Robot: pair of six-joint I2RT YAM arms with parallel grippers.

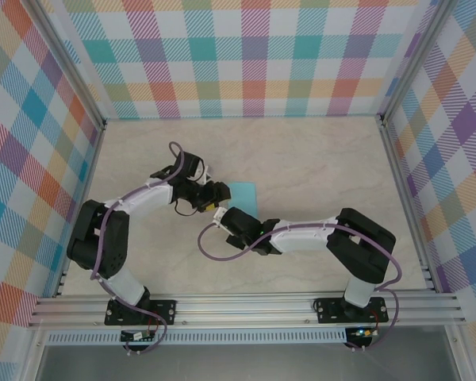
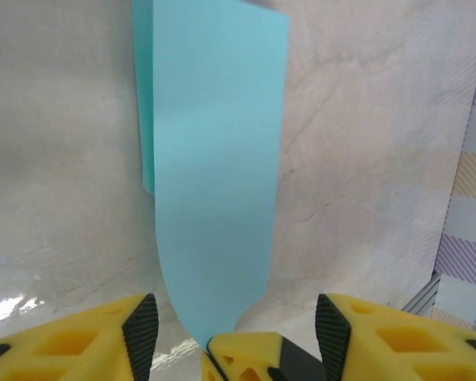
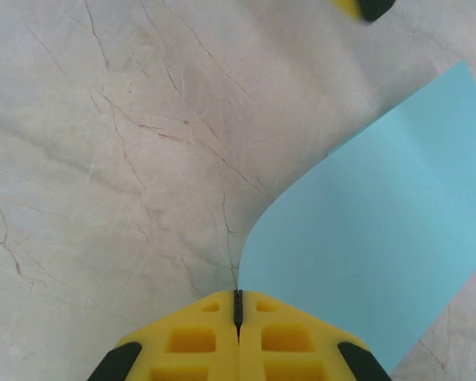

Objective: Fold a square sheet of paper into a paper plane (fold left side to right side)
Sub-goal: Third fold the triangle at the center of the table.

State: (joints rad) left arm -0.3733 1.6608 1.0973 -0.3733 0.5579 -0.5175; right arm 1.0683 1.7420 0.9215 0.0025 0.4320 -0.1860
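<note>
The square sheet of paper (image 1: 244, 194) is plain light turquoise and lies on the marble table just right of both grippers. My right gripper (image 3: 238, 305) is shut on the sheet's near corner and holds it off the table, so the sheet (image 3: 381, 238) curves up toward me. My left gripper (image 2: 236, 329) is open, its black pads (image 2: 140, 325) standing wide on either side of the right gripper's yellow tip (image 2: 250, 353). The lifted sheet (image 2: 214, 159) bends over a lower layer at its left edge. From above, the left gripper (image 1: 213, 190) sits close behind the right gripper (image 1: 220, 213). The paper plane is out of view.
Plaid walls (image 1: 246, 55) enclose the table on three sides, with aluminium posts at the back corners (image 1: 383, 121). A rail frame (image 1: 246, 305) runs along the near edge. Bare marble table (image 1: 317, 159) spreads behind and to the right of the sheet.
</note>
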